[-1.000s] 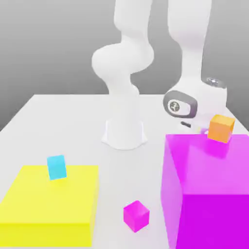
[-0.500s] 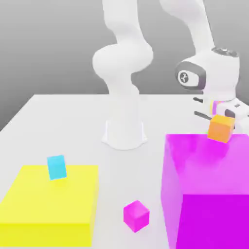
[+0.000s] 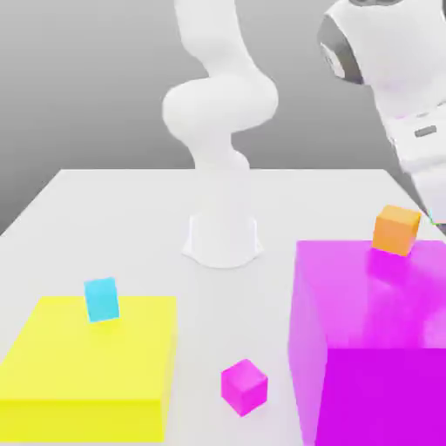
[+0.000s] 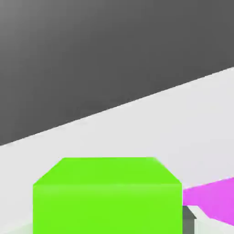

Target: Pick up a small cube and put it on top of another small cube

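The small orange cube (image 3: pixel 396 230) rests on the back edge of the big magenta block (image 3: pixel 370 331), with nothing touching it. My hand (image 3: pixel 418 131) hangs above it and toward the exterior view's right, running off the picture's edge. In the hand view a bright green cube (image 4: pixel 107 196) sits very close, between the fingers of my gripper (image 4: pixel 107 226). One dark finger (image 4: pixel 189 218) shows right beside the cube. Behind the cube lies a strip of the magenta block (image 4: pixel 215 199).
A big yellow block (image 3: pixel 91 361) stands at the front of the exterior view's left, with a small cyan cube (image 3: pixel 102 299) on it. A small magenta cube (image 3: pixel 243 386) lies on the white table (image 3: pixel 131 218) between the two big blocks. The arm's base (image 3: pixel 223 239) stands mid-table.
My hand has risen from behind the magenta block to well above it and moved toward the exterior view's right. The orange cube has stayed in place.
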### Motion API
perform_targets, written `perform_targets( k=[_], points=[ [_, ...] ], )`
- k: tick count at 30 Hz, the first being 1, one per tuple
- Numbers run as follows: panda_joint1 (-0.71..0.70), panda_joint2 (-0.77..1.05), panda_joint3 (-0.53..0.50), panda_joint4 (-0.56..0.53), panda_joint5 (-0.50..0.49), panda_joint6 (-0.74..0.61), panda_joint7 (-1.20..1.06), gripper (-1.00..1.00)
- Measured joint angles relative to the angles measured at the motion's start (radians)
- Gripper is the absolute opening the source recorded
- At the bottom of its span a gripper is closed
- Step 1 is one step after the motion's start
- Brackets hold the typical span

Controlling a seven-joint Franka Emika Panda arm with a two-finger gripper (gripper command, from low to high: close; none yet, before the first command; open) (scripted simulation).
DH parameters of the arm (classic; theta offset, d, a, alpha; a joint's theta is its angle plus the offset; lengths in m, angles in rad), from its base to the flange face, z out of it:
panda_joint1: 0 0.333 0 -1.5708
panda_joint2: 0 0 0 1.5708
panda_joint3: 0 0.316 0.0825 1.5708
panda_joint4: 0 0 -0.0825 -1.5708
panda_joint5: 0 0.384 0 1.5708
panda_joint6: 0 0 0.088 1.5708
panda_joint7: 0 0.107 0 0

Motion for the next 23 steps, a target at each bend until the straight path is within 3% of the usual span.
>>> perform_targets(
  k=[6,14,16,20,21,23],
  points=[
    [-0.190,0.117,-0.123,-0.013,-0.216,0.092,0.142,-1.00],
    [-0.186,0.213,-0.101,-0.167,-0.586,0.418,0.125,-1.00],
    [-0.177,0.249,-0.101,-0.188,-0.599,0.472,0.095,-1.00],
    [-0.200,0.384,-0.056,-0.189,-0.496,0.598,0.009,-1.00],
    [-0.209,0.412,-0.042,-0.187,-0.471,0.624,-0.010,1.00],
    [-0.209,0.412,-0.042,-0.187,-0.471,0.624,-0.010,1.00]
  ],
)
